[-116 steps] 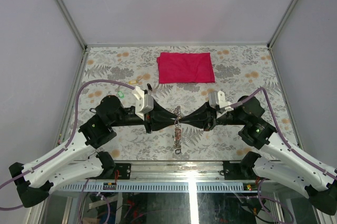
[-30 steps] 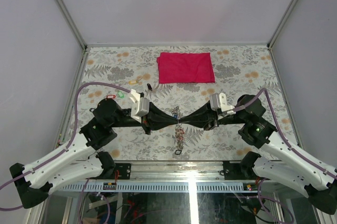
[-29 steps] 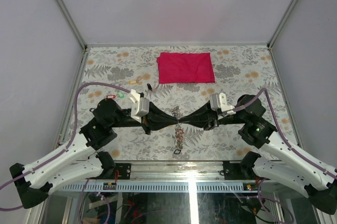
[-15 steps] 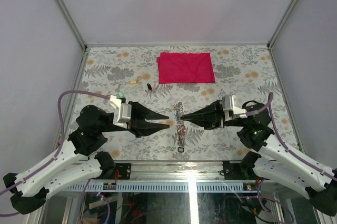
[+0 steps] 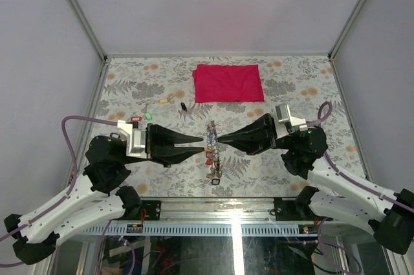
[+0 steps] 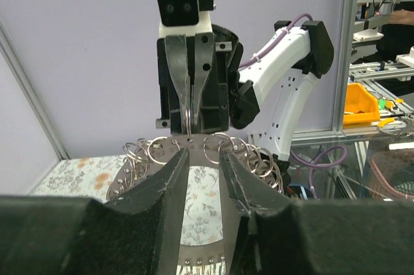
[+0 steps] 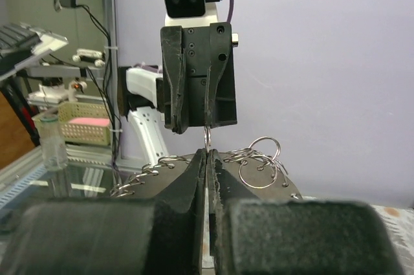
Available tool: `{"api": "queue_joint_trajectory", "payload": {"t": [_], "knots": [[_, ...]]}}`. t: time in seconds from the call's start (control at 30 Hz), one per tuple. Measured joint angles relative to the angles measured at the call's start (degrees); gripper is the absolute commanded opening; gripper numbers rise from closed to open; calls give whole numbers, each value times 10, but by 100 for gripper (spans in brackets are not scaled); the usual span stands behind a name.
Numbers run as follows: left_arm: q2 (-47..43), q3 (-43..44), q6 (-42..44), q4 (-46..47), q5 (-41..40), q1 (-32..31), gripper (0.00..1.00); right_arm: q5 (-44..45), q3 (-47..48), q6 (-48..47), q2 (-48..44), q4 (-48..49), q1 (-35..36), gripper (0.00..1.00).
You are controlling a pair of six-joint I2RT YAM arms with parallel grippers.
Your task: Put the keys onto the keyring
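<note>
The keyring (image 5: 213, 162), a dark grey ring with many small wire loops, hangs above the table between the two arms. My right gripper (image 5: 220, 139) is shut on one small loop at its top edge (image 7: 207, 134). The keyring (image 6: 132, 175) fills the left wrist view, where my left gripper (image 6: 204, 153) is open, its fingers close in front of the upper rim. A red tag (image 5: 208, 154) shows among the things hanging at the ring. Loose keys lie on the table at the left: red tag (image 5: 136, 119), green (image 5: 148, 116), yellow (image 5: 167, 100), black (image 5: 184, 107).
A folded red cloth (image 5: 228, 83) lies at the back middle of the floral table. Metal frame rails run along the left and right edges, and a purple cable loops beside each arm.
A second ago both grippers met at the keyring. My left gripper has since opened and drawn back left. The right gripper, still shut, has carried the ring slightly up and away.
</note>
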Motion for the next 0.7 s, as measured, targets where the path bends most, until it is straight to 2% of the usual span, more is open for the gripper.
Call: {"api": "queue_joint_trajectory", "payload": {"t": [0.37,0.6,0.7], "knots": [[23,0,-7,68,-1,0,25,17,5,119,46,103,0,0],[32,2,-12,73,-1,0,27,37,34,151,47,98,0,0],[33,2,-14,73,-1,0,28,38,43,135,38,58,0,0]]}}
